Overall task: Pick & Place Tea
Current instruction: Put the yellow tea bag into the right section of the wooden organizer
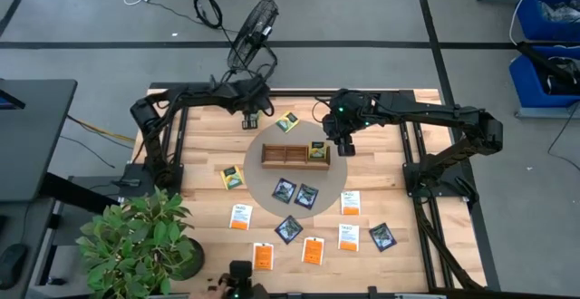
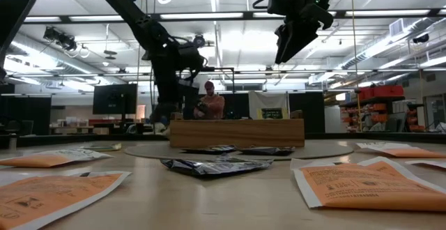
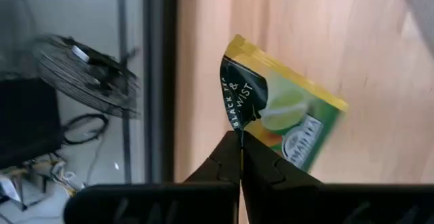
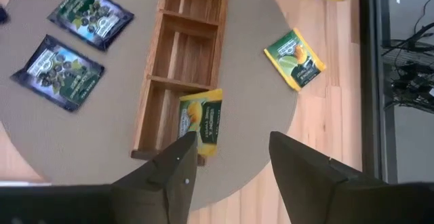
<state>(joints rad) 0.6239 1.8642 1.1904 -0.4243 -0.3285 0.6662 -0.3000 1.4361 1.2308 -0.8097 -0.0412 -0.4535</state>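
Observation:
My left gripper (image 1: 251,116) is near the table's far edge, left of the wooden tray (image 1: 283,157), shut on a yellow-green tea packet (image 3: 285,115). My right gripper (image 4: 227,153) hovers open above the tray's right end. There a yellow packet (image 4: 201,121) leans in the end compartment. Another green packet (image 1: 288,122) lies flat on the wood by the round mat (image 1: 272,190). Dark blue packets (image 1: 295,193) lie on the mat. Orange and white ones (image 1: 313,249) lie nearer the front edge. My left gripper pinches the packet's dark printed side edge near one corner (image 3: 237,123) between its two fingertips, which slant downward. The packet sticks out beyond the fingertips, tilted, and looks raised off the wood.
A potted plant (image 1: 136,236) stands at the near left corner. A wire fan (image 1: 254,27) lies on the floor beyond the far edge. A yellow-green packet (image 1: 233,178) lies left of the mat. In the low view a person (image 2: 211,103) sits behind the tray.

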